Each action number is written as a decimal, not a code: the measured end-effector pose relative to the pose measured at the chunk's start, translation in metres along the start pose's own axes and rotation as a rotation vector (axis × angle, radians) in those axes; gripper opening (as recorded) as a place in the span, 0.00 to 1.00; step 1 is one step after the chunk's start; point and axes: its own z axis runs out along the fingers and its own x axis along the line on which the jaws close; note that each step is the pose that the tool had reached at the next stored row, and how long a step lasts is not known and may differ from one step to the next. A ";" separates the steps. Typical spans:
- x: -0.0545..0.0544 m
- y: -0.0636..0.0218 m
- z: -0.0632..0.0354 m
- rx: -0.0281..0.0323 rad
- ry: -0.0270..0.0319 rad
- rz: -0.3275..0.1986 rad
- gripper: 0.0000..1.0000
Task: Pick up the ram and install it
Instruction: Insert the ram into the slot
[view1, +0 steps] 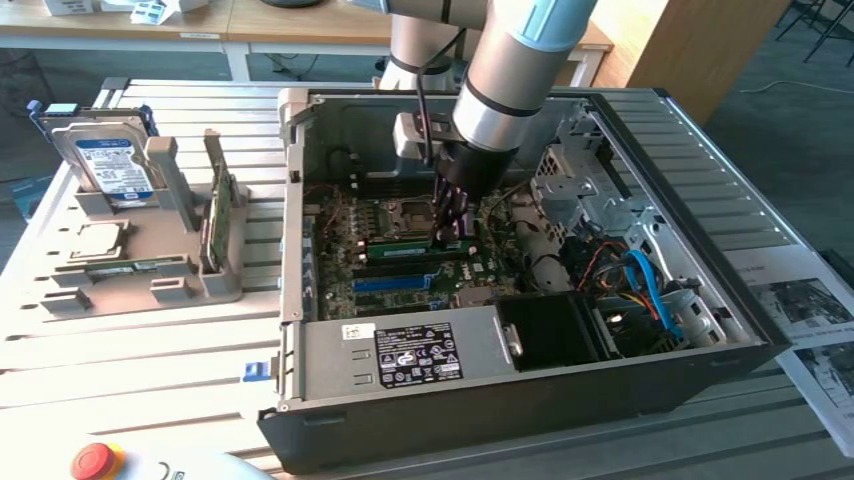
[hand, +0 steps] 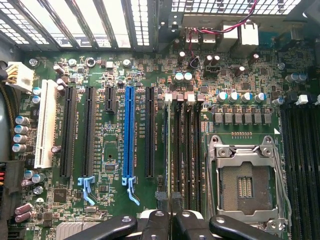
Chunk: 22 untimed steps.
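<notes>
- Gripper (view1: 454, 232) (hand: 171, 222): hangs from the arm inside the open computer case (view1: 288, 180), low over the motherboard (view1: 336, 235). The fingers are pinched almost together, with only a slit between them in the wrist view.
- Ram (view1: 400, 241): narrow green stick standing on its long edge, level with the fingertips. It reaches from them toward the exterior view's left, and its other end sits between the fingers. Whether it is seated in a slot cannot be told.
- Memory slots (hand: 187, 150): black parallel strips straight ahead of the fingertips, running away from them.
- Processor socket (hand: 245, 186): metal-framed square just beside the memory slots, to one side of the gripper's line.
- Blue slot (hand: 129, 135): long strip on the opposite side of that line, among black slots.
- Power supply (view1: 400, 355): grey box with a dark label, nearer the exterior camera than the gripper.
- Blue cables (view1: 647, 285): loose bundle well apart from the gripper, on the exterior view's right.
- Rack (view1: 200, 285): grey holder outside the case on the slatted table (view1: 134, 350), well apart from the gripper on the exterior view's left. A hard drive (view1: 110, 165) stands upright in it.
- Red button (view1: 96, 460): at the table's near corner, farthest from the gripper.
</notes>
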 end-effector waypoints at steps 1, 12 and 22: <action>0.000 0.0000 0.0000 0.0000 0.0001 0.000 0.12; 0.000 -0.0002 0.0016 0.0002 0.0001 0.000 0.12; 0.000 -0.0002 -0.0017 -0.0122 0.0000 0.000 0.12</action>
